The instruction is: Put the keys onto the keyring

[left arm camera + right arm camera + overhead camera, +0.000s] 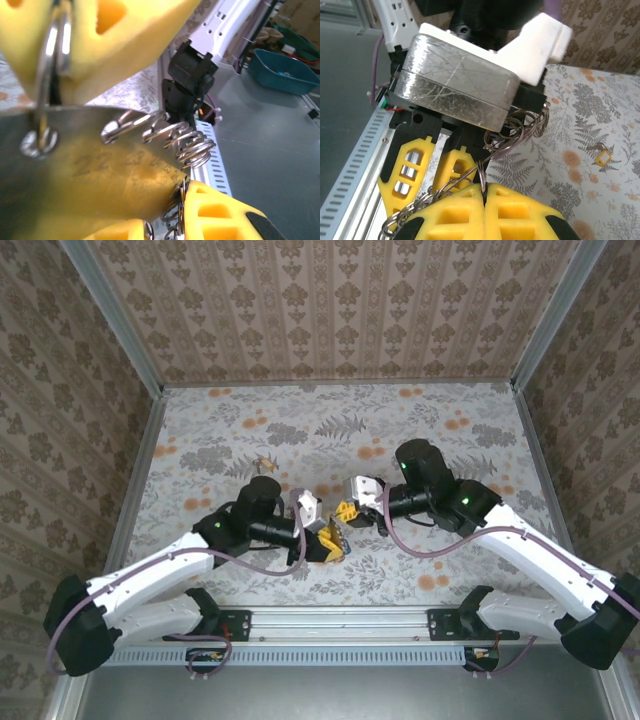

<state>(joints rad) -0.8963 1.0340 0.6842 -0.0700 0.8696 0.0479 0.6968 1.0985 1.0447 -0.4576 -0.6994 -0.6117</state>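
Currently: floral-patterned desk (450,570), both arms reaching in to meet over its near middle. Yellow left fingers (327,543) drawn nearly together, clamped on the keyring (192,147). Its wire coils and a flat metal tag (95,165) stamped 22 sit between them. The right fingers (490,194) are pressed fully together, one wire loop of the keyring pinched in the seam. Keyring strung between the two sets, off the desk as far as I can tell; loose links hang beside the right fingers. One yellow-tagged key (603,158) lies alone on the desk, well apart from the fingers, toward the far left.
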